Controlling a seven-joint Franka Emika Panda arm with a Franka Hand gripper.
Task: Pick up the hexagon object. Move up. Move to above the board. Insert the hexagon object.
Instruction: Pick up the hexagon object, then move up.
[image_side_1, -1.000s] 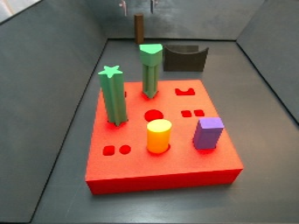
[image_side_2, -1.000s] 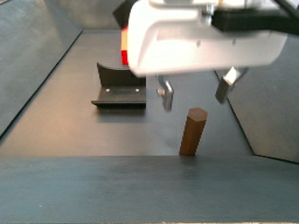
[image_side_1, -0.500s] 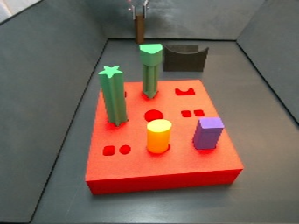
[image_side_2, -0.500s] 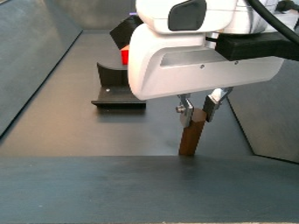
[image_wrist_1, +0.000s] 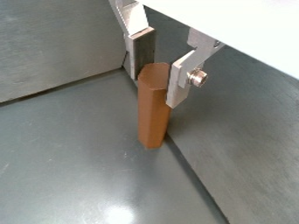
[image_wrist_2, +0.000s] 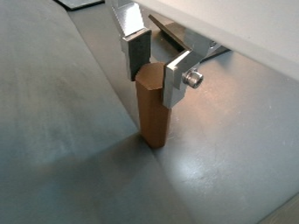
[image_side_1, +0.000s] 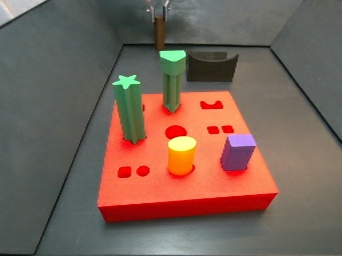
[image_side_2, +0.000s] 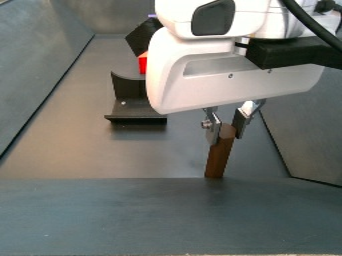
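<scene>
On the grey floor well behind the board (image_side_1: 187, 150), the hexagon object (image_wrist_1: 152, 109) stands upright, its top between the plates of the gripper (image_wrist_1: 159, 68), apparently clamped; a rigid, light, smooth post, best gripped on opposite flats

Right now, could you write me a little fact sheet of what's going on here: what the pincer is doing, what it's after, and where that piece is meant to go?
Pincer: down around the top of the hexagon object, one finger on each side
Grip: the fingers press it
Hexagon object: brown post, upright, foot on the grey floor
Board: red slab with cut-out holes, apart from the post
On the board: green star-topped post, green post, yellow cylinder, purple block
Fixture: dark bracket on the floor
</scene>
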